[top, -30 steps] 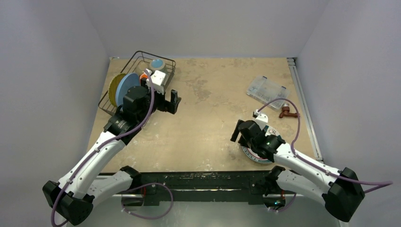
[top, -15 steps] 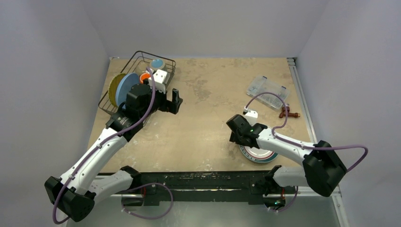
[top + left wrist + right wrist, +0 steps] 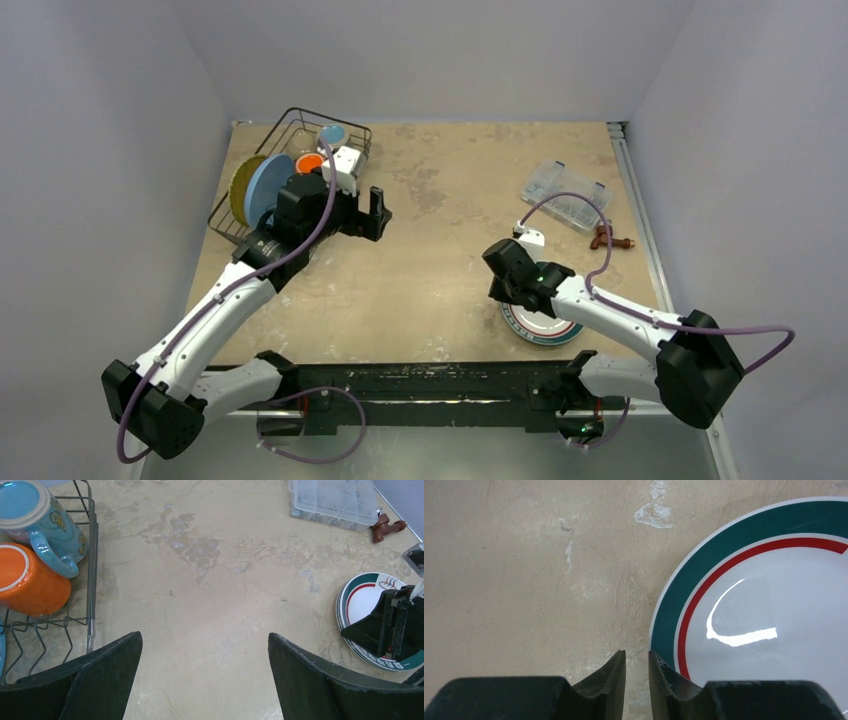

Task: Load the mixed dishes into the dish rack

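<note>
**A:** What is the right gripper [image 3: 636, 656] doing?

**B:** Its jaws stand nearly together, with only a sliver of the bare tan table [image 3: 524, 580] showing between them. Nothing is held. The round white plate with a teal rim and a red ring [image 3: 769, 630] lies just beside the right finger, not between the two.

**A:** And the left gripper [image 3: 205, 639]?

**B:** It is spread wide and holds nothing. It hangs over the table beside the black wire dish rack [image 3: 93, 580].

**A:** How would that plate handle?

**B:** It looks glazed, so I judge it stiff, slick, fairly heavy and breakable. The only place to take it is the rim, one finger above and one below. That is awkward because it lies flat, seemingly on another plate.

**A:** Which way does it point?

**B:** It lies face up, near the table's front right, well apart from the rack. Being round, it has no long axis. Only the flat face matters, and it would need tipping on edge.

**A:** Like those already racked?

**B:** Yes, the yellow woven plate [image 3: 238, 190] and the plain blue plate [image 3: 262, 185] stand on edge there. The blue mug [image 3: 30, 515] and the orange cup [image 3: 27, 580] lie touching beside them
</note>
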Available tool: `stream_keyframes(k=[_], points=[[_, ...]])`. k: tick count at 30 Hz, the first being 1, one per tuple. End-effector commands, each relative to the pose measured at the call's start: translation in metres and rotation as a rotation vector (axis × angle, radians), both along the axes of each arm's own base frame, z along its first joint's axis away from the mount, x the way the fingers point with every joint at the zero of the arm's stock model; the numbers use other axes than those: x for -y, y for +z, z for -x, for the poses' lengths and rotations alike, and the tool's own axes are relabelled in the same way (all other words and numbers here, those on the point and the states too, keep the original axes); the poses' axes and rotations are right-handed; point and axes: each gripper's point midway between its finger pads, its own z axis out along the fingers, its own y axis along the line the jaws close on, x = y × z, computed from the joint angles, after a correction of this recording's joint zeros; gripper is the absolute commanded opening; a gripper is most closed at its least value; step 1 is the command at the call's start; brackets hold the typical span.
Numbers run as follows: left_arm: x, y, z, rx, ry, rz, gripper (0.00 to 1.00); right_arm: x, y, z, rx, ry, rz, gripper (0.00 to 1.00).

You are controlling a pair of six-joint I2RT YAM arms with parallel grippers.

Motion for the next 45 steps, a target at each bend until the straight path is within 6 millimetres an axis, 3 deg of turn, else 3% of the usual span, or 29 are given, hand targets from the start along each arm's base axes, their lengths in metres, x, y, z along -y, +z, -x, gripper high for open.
stream_keyframes(k=[1,3,5,12,18,26,33,38,39,42,44,45], points=[[0.012,0.019,-0.001,0.013,-0.030,0.052,0.95,0.006,0.013,-0.003,0.019,-0.013,0.066,0.28],[0.013,0.014,-0.002,-0.004,-0.033,0.044,0.95,0.011,0.013,0.000,-0.003,-0.019,0.101,0.47],[0.012,0.013,-0.003,-0.022,-0.021,0.039,0.96,0.010,0.008,0.002,-0.030,-0.004,0.117,0.57],[0.009,0.009,-0.005,-0.035,0.005,0.035,0.96,0.006,-0.023,-0.001,-0.066,0.005,0.155,0.58],[0.012,0.008,-0.005,-0.036,-0.007,0.035,0.96,0.003,-0.027,-0.001,-0.066,0.019,0.140,0.33],[0.016,0.006,-0.005,-0.051,-0.023,0.042,0.96,0.004,-0.010,0.004,-0.026,0.024,0.083,0.00],[0.023,-0.002,-0.006,-0.093,-0.041,0.054,0.95,0.007,0.005,0.002,0.003,0.013,0.081,0.00],[0.025,-0.005,-0.006,-0.119,-0.041,0.053,0.95,-0.016,0.029,0.001,0.042,0.070,-0.056,0.00],[0.025,-0.006,-0.006,-0.124,-0.039,0.054,0.95,-0.014,0.038,-0.002,0.069,0.058,-0.068,0.02],[0.025,-0.009,-0.007,-0.150,-0.023,0.059,0.98,0.017,0.049,-0.009,0.109,-0.095,-0.044,0.49],[0.023,-0.008,-0.010,-0.163,0.009,0.067,1.00,0.046,0.048,-0.014,0.100,-0.220,-0.060,0.68],[0.023,-0.006,-0.011,-0.158,0.014,0.072,1.00,0.060,0.046,-0.015,0.085,-0.276,-0.081,0.72]])
